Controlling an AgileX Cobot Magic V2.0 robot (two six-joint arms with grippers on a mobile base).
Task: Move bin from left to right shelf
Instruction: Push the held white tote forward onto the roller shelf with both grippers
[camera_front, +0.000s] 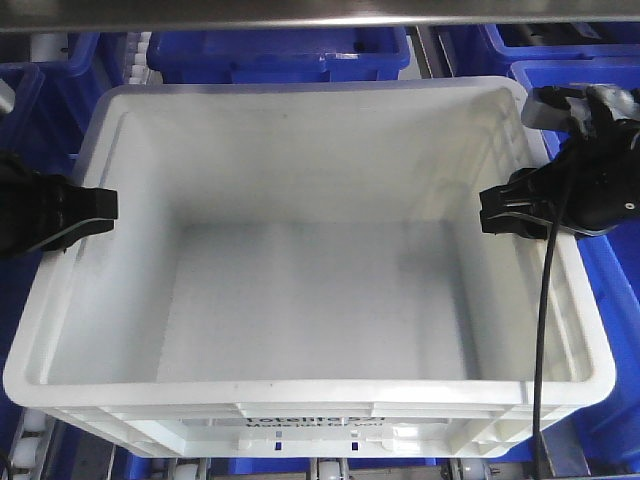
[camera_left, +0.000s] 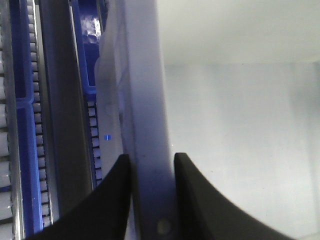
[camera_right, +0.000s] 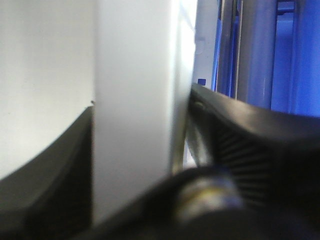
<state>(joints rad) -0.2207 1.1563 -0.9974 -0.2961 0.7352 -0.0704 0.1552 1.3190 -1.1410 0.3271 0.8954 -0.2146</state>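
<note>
The bin, a large white crate with black print on its near side, fills the front view and is empty. My left gripper is shut on its left wall, one finger inside and one outside. In the left wrist view the left gripper pinches the bin's rim. My right gripper is shut on the right wall; in the right wrist view the right gripper clamps the bin's wall. The right shelf shows as a steel crossbar above and white rollers below the bin.
Dark blue crates stand behind the bin and on both sides of it. A black cable hangs from my right arm over the bin's right rim. Roller tracks run beside the bin's left wall.
</note>
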